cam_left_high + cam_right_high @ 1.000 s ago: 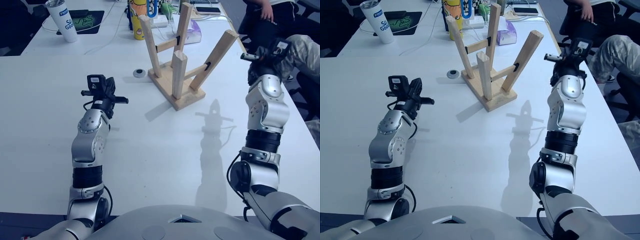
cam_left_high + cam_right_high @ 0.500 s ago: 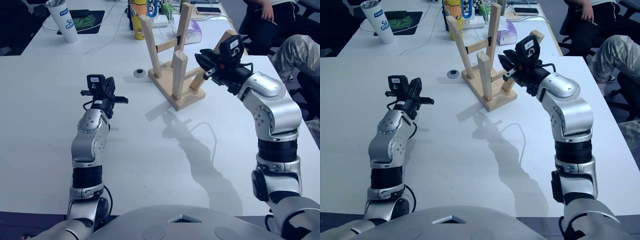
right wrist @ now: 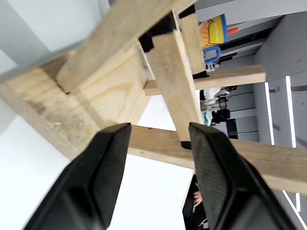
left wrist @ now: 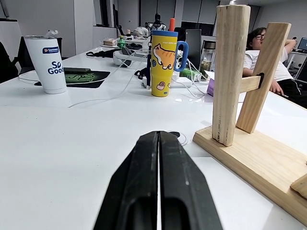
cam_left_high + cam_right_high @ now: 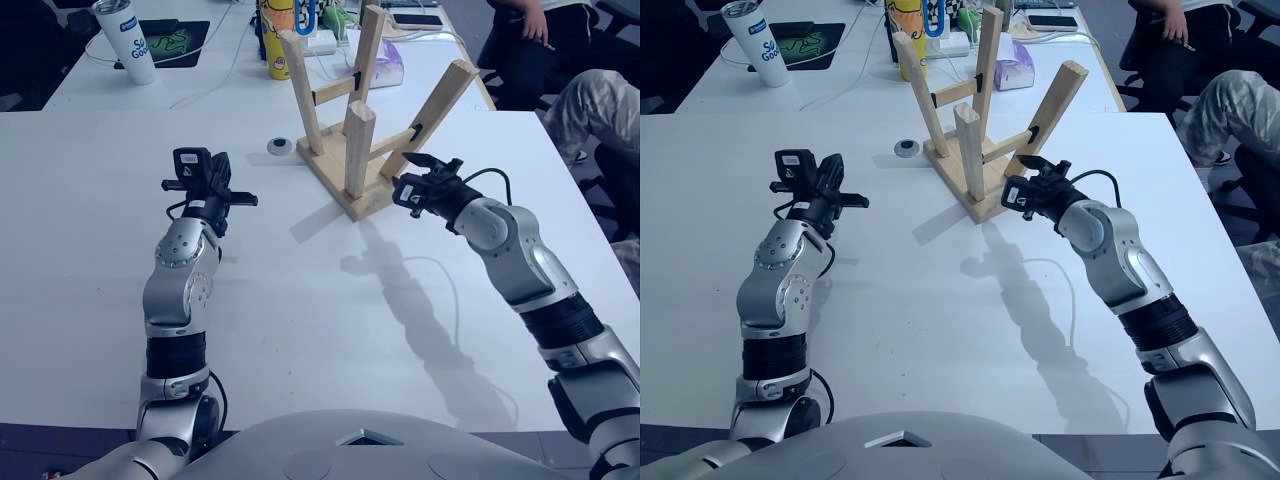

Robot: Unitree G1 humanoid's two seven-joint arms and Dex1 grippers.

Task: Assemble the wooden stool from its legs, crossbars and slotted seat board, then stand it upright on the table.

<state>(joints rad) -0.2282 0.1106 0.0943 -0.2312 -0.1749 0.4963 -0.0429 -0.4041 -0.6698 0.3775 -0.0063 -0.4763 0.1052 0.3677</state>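
The wooden stool (image 5: 355,130) rests upside down at the middle back of the table, its seat board (image 5: 345,190) flat on the surface and its legs and crossbars pointing up. My right gripper (image 5: 410,186) is low at the board's right corner, open, its fingers (image 3: 112,163) pointing at the slanted right leg (image 3: 158,143); I cannot tell whether they touch it. My left gripper (image 5: 215,190) hovers left of the stool, shut on nothing, its tips (image 4: 158,135) pointing toward the back of the table.
A small round disc (image 5: 279,146) lies just left of the stool. Behind stand a yellow mug (image 5: 277,35), a white tumbler (image 5: 125,40) and a black mat (image 5: 170,40). A person sits beyond the table's far right corner (image 5: 530,40).
My right arm has swung from raised at the table's right edge over to the stool, then dropped to the seat board's right corner. The left arm and stool have not moved.
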